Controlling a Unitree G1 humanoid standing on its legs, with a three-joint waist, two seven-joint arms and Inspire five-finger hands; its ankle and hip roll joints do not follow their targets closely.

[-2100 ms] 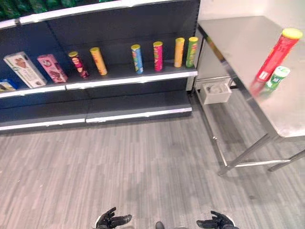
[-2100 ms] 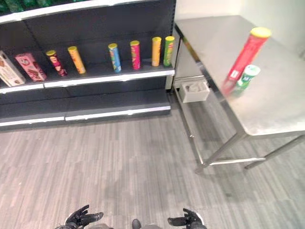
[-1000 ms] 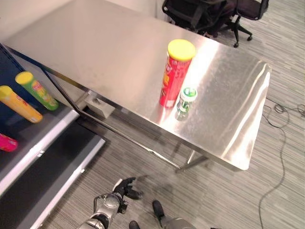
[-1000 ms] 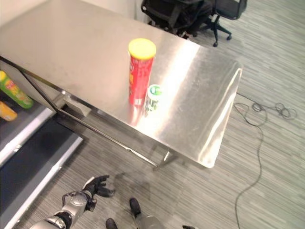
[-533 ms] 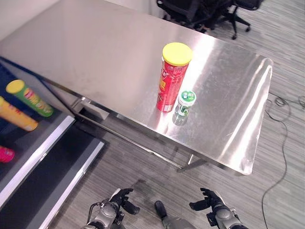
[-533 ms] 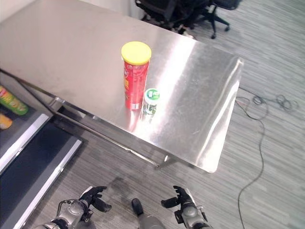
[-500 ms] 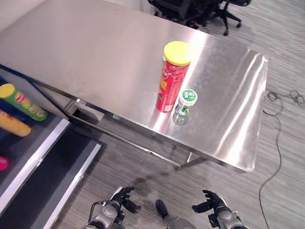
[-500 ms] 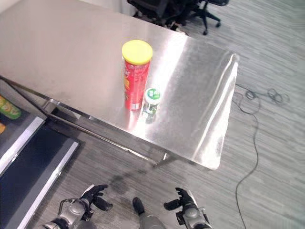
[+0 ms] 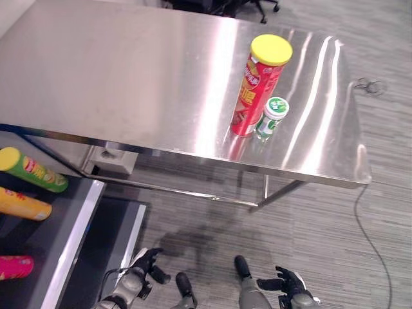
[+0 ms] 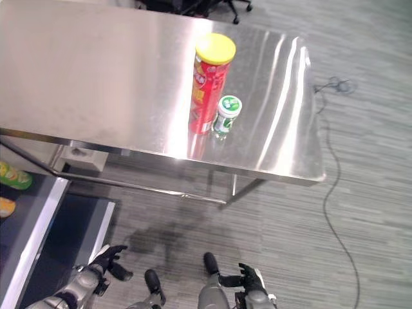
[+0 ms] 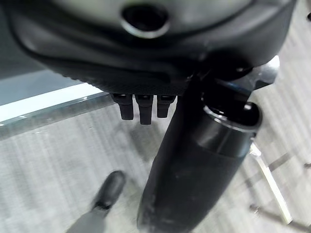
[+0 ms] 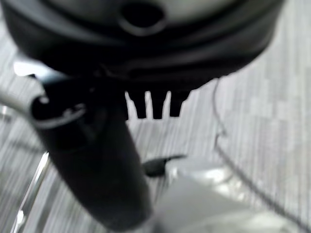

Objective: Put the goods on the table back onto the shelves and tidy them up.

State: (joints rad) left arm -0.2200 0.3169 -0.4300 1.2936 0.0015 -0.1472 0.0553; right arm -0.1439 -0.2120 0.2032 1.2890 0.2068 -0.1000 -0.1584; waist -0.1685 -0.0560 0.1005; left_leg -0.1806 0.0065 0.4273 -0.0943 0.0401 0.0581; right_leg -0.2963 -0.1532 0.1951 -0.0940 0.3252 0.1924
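Red can (image 9: 259,90) upright on surface (image 9: 116,77) | green jar (image 9: 271,117) touching it | left robot hand (image 9: 143,267), right robot hand (image 9: 288,284): fingers relaxed, empty

- The head camera swings, so the whole scene shifts: the steel table (image 9: 129,71) now lies almost square across the upper part of the frame, not slanting through the middle.
- The red can (image 9: 257,87) and the green-capped jar (image 9: 271,118) now sit right of centre in the upper frame.
- The shelf (image 9: 74,248) now shows at the lower left edge, three cans on it.
- The left hand (image 9: 143,265) and the right hand (image 9: 285,284) now sit at the bottom edge, fingers loose.
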